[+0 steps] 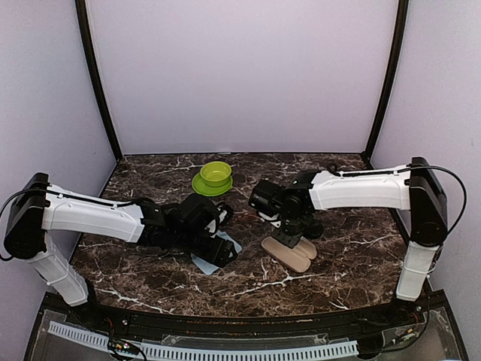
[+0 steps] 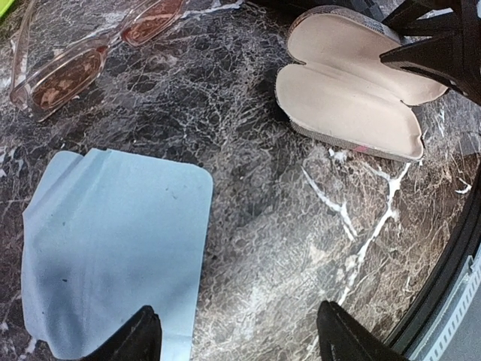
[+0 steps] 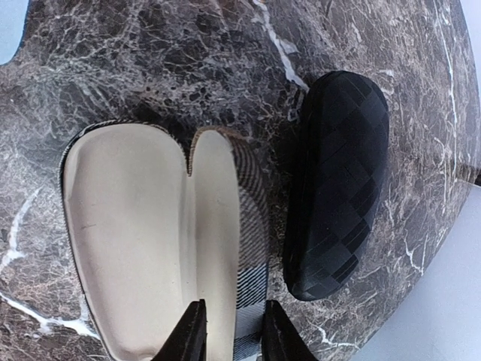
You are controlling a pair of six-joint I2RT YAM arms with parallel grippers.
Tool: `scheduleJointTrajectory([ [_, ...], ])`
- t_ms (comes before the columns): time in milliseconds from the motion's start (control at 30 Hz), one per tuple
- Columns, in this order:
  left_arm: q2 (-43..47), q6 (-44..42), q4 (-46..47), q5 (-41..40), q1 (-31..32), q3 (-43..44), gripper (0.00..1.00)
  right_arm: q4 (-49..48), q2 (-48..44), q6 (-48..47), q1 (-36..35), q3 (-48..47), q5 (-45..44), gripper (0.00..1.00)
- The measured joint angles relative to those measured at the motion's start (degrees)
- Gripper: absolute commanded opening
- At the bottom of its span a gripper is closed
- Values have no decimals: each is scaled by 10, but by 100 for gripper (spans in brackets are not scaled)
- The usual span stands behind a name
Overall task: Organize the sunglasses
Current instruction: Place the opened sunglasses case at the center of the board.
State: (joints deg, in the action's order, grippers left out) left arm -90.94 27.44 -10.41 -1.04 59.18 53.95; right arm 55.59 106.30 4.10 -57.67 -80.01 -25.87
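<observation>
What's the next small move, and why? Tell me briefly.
Probably move the right gripper, at the striped case, to open it wider for the reddish-lens sunglasses: they lie loose on the table, and the striped case sits open and empty.

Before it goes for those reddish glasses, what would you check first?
1. Reddish sunglasses lying free, nothing on them: ok.
2. Left gripper open and empty: ok.
3. Striped case open, lining bare: ok.
4. Right gripper clear of that case: cannot tell; its fingers straddle the lid's edge.
5. Black case open for another pair: not ok, it is shut.
</observation>
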Motion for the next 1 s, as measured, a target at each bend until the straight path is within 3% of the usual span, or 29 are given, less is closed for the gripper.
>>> scheduleJointTrajectory([
  [433,0,0,0,-7,-2,0,74,-17,-19,19,-9,22,-10,66],
  [667,0,0,0,-13,-2,0,74,-35,-50,23,-9,26,-12,68],
  [1000,0,0,0,-16,-2,0,75,-69,-62,34,-5,64,5,61],
])
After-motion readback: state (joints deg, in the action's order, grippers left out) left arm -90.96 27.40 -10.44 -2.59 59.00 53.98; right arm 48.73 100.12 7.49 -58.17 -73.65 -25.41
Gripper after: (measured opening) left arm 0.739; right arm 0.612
